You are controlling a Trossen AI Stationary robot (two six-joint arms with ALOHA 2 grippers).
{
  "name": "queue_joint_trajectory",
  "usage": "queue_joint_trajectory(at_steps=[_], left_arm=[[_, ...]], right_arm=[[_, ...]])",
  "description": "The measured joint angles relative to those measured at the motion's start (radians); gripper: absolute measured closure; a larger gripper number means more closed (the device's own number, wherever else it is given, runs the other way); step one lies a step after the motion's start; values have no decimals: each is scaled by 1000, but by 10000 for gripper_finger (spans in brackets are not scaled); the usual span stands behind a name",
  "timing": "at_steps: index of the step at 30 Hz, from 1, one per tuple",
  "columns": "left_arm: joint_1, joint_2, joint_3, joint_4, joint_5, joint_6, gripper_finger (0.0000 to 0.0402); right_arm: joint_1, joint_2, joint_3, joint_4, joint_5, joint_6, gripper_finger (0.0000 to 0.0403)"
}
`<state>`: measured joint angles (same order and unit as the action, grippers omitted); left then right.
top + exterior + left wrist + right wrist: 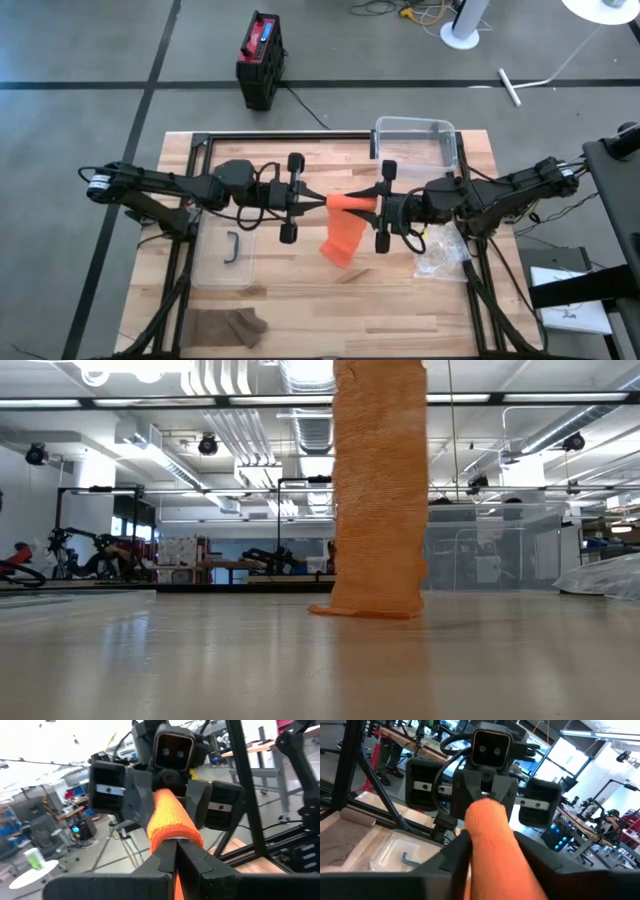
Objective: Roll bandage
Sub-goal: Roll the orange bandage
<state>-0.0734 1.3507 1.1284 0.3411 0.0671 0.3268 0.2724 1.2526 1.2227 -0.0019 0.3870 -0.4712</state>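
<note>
- Orange bandage (345, 228) held in mid-air above the wooden table (300, 300), loose tail hanging down to touch the tabletop.
- Left gripper (322, 199) pinched shut on the rolled end, fingers together.
- Right gripper (372, 205) cradling the roll, fingers apart around it.
- Probably light, soft, stretchy knit (likely to sag); best gripped at the firm rolled core.

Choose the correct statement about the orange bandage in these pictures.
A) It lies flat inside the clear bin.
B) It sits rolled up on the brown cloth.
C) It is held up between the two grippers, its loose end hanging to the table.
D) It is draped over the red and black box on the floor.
C: the orange bandage spans between the left gripper and the right gripper above mid-table, and the low view shows its tail touching the table.
</note>
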Motion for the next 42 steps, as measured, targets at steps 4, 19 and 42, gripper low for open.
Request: queue_joint_trajectory(at_steps=[4, 19, 42], left_arm=[[0, 1, -1, 0, 24, -14, 401], [0, 19, -1, 33, 28, -3, 363], [-1, 17, 0, 51, 30, 1, 359]], right_arm=[[0, -1, 0, 0, -1, 0, 205], [0, -4, 1, -17, 6, 12, 154], [18, -22, 1, -22, 6, 8, 104]])
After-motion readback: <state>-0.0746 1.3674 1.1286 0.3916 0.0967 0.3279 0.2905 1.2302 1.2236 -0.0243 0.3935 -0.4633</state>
